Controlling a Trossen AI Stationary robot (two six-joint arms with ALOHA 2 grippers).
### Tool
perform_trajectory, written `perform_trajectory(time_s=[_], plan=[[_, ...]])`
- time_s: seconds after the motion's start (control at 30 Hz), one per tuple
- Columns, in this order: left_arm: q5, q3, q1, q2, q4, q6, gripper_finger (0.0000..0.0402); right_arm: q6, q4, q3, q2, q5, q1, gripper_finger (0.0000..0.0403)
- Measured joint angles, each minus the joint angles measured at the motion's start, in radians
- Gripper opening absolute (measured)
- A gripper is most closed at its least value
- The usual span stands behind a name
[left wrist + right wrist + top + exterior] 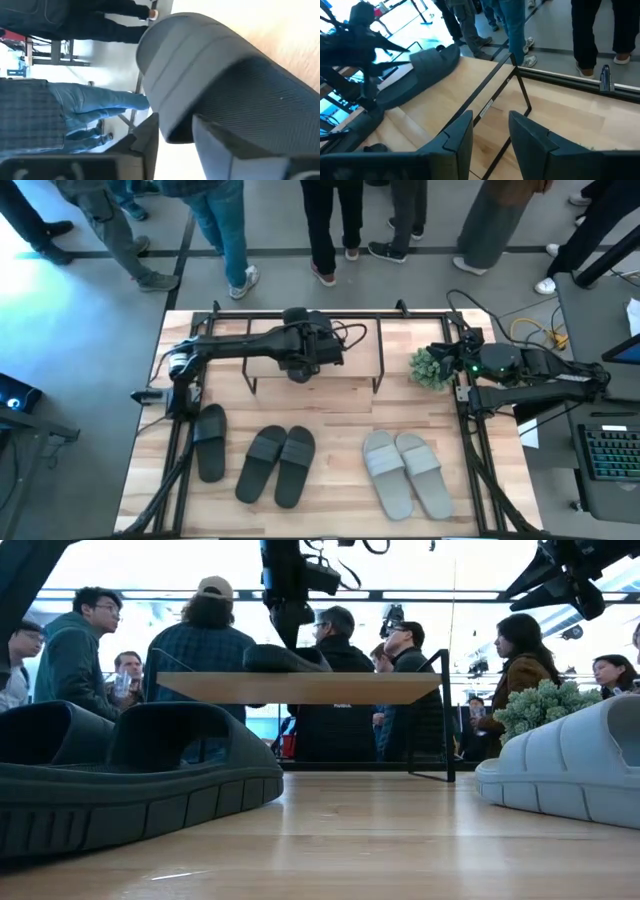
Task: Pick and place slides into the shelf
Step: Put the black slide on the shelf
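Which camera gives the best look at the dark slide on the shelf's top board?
The right wrist view: the slide lies full length on the shelf. The low view shows only its side, the left wrist view a close-up, and the high view hides it under the left arm.

Public demo floor or exhibition hall, standing onlookers (205,650) crowding the robot table (340,480), bright overhead lighting, laptop (610,455) alongside

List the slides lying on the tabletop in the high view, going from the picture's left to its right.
Single dark slide → pair of dark slides → pair of light grey slides.
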Motion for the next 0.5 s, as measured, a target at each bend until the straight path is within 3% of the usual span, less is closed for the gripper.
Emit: perform_trajectory(time_s=[0.13,0.23,0.37,0.5], plan=[[-0.004,0.000,0.000,-0.035,-0.008,-0.001,0.0155,-0.001,0.000,0.000,0.021,-0.023,0.000,0.0119],[0.007,0.003,-0.016,-0.082,-0.053,0.002,0.0175,-0.032,0.011,0.010,0.057,-0.101,0.000,0.0119],[0.136,-0.032,-0.037,-0.220,-0.053,-0.002,0.0181,-0.124,0.071,0.049,0.169,-0.220,0.000,0.0119],[0.222,-0.149,-0.021,-0.376,0.101,-0.009,0.0171,-0.270,0.101,0.134,0.358,-0.216,0.000,0.0119]])
